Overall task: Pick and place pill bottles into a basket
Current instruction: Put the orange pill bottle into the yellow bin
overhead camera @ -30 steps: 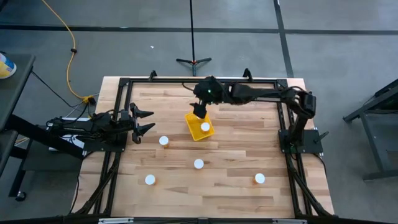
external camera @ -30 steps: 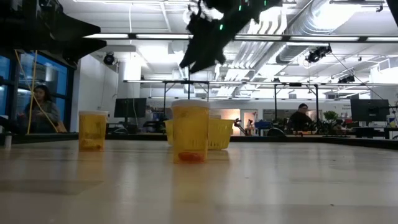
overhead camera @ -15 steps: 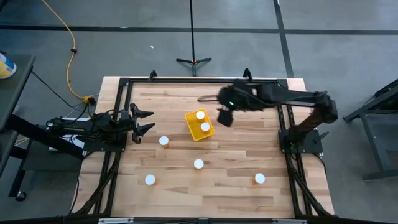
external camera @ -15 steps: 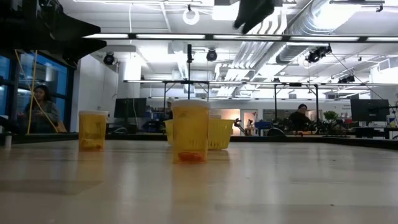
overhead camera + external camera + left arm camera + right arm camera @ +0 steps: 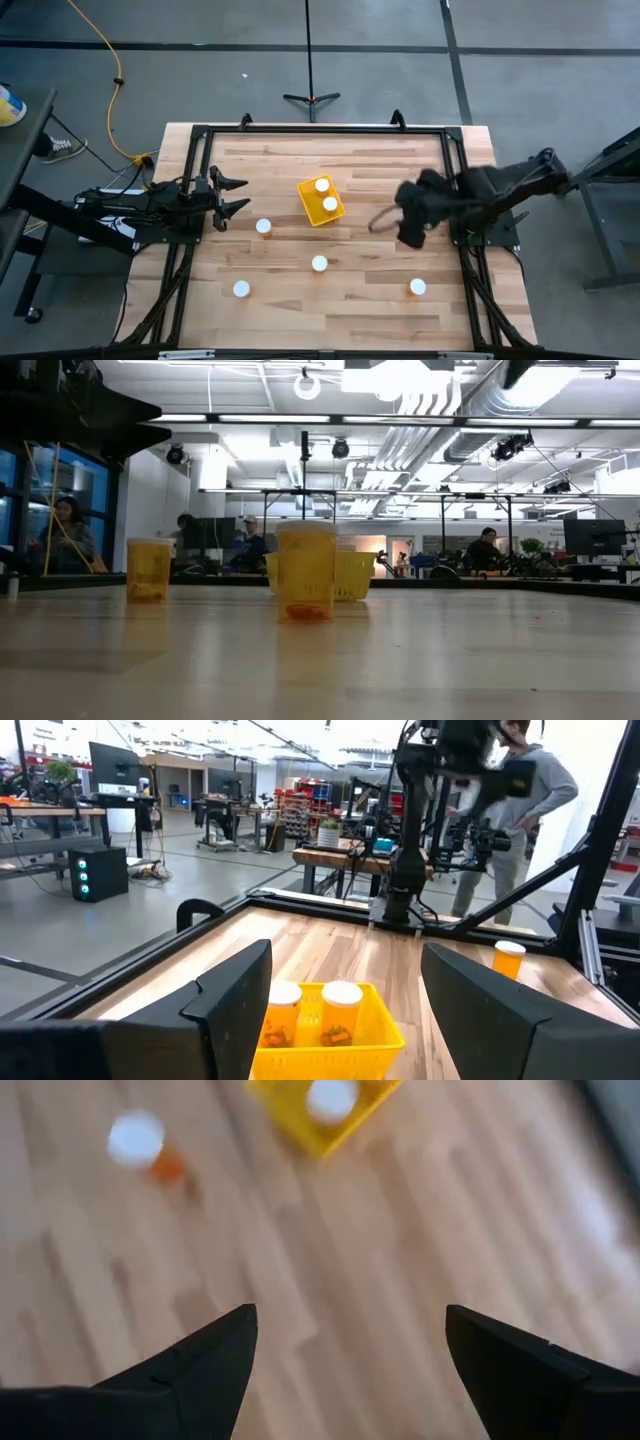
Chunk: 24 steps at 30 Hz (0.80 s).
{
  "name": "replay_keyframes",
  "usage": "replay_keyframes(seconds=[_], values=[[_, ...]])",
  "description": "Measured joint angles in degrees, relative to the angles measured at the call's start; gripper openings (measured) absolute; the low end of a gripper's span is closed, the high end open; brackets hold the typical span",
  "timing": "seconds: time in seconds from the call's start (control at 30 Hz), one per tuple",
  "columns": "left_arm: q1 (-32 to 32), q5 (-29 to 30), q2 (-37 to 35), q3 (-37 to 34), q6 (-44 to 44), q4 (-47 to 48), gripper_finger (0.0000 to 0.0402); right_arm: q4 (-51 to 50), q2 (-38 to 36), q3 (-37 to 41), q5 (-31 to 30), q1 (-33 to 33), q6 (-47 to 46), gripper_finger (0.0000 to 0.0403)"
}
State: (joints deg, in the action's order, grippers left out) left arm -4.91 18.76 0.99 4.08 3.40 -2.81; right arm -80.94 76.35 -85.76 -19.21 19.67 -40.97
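Note:
The yellow basket sits at the table's middle back with two white-capped pill bottles standing in it. Several more pill bottles stand on the wood: one left of the basket, one in front of it, one front left, one front right. My right gripper hovers open and empty to the right of the basket; in its wrist view the basket and one bottle lie ahead. My left gripper waits open at the left edge, facing the basket.
A black frame runs round the table's edges. The low view has a bottle up front, another to its left, and the basket behind. People stand in the room beyond the table.
The right gripper was over the basket, left a second bottle in it, and has swung away to the right and toward the front. The left arm has not moved.

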Motion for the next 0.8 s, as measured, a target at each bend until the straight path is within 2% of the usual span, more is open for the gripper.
replay_keyframes(seconds=[0.27,0.57,0.67,0.8], values=[[0.0,0.0,0.0,0.0,0.0,0.0,0.0292,-0.1,-0.7,12.8,6.7,12.4,-15.0,0.0314],[0.0,0.0,0.0,0.0,1.4,0.0,0.0292,1.1,-2.4,23.3,7.8,28.3,-38.9,0.0314],[0.0,0.0,0.0,0.0,1.4,0.0,0.0292,5.8,-2.7,26.0,7.8,33.0,-43.3,0.0314],[0.0,-0.1,0.0,0.0,1.4,0.0,0.0292,16.3,-2.6,30.1,8.0,37.6,-43.9,0.0314]])
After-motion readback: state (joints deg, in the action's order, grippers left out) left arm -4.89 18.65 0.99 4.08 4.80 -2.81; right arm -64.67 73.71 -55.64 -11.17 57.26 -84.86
